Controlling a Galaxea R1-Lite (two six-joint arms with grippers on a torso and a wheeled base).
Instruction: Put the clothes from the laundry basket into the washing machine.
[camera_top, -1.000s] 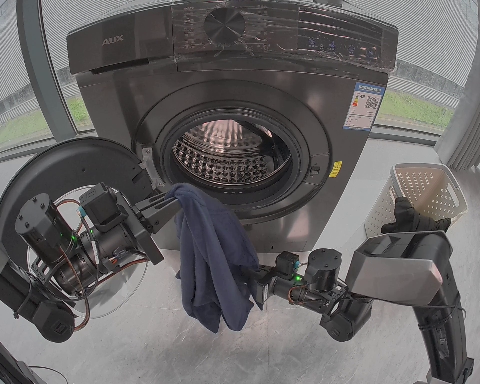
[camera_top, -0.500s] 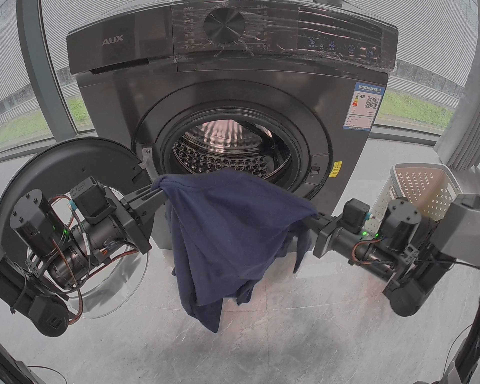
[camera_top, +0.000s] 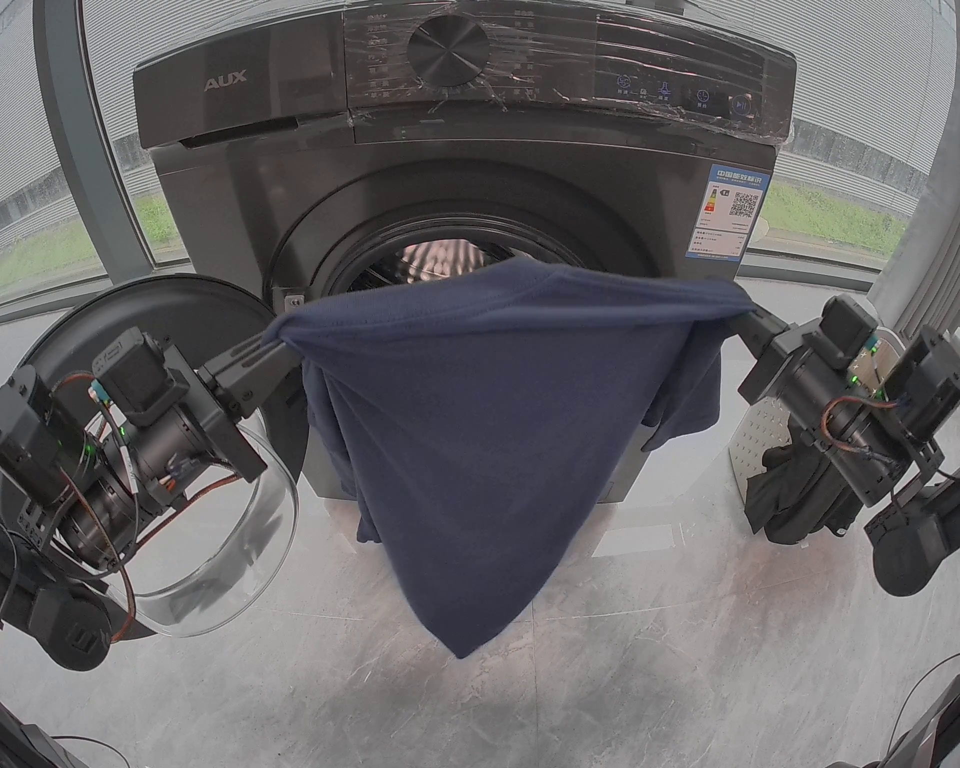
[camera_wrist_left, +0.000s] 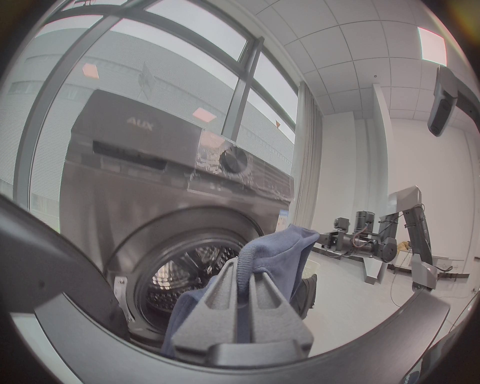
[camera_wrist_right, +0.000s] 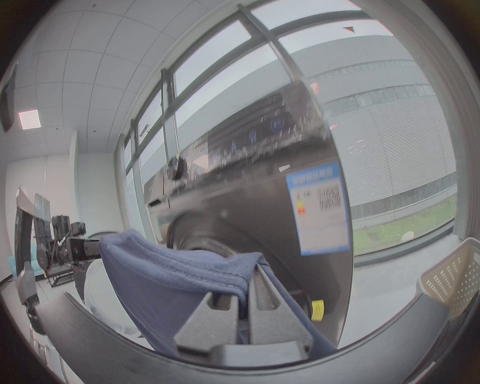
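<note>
Navy shirt (camera_top: 500, 420) is hanging stretched between both grippers in front of the washer (camera_top: 250, 170), covering most of the drum opening. Left gripper (camera_top: 272, 345) is pinching one upper corner, its jaws clamped on the cloth. Right gripper (camera_top: 747, 320) is pinching the opposite corner the same way. The shirt's top edge is running roughly level between them, and the rest is drooping to a point above the floor (camera_top: 680, 660), not touching it. Washer door (camera_top: 170, 320) is standing swung open on the robot's left, behind the left arm. Basket (camera_wrist_right: 450, 280), white and perforated, is sitting on the floor right of the washer, partly hidden by the right arm. A dark cloth (camera_top: 800, 495) is draping over its near side. The floor is showing glossy, pale grey marbled tiles. Big windows (camera_top: 60, 200) are running behind the washer, with grass outside. A grey curtain (camera_top: 925, 260) is hanging at the right. Wrist views are showing white walls and a tiled ceiling (camera_wrist_left: 360, 50) with panel lights.
</note>
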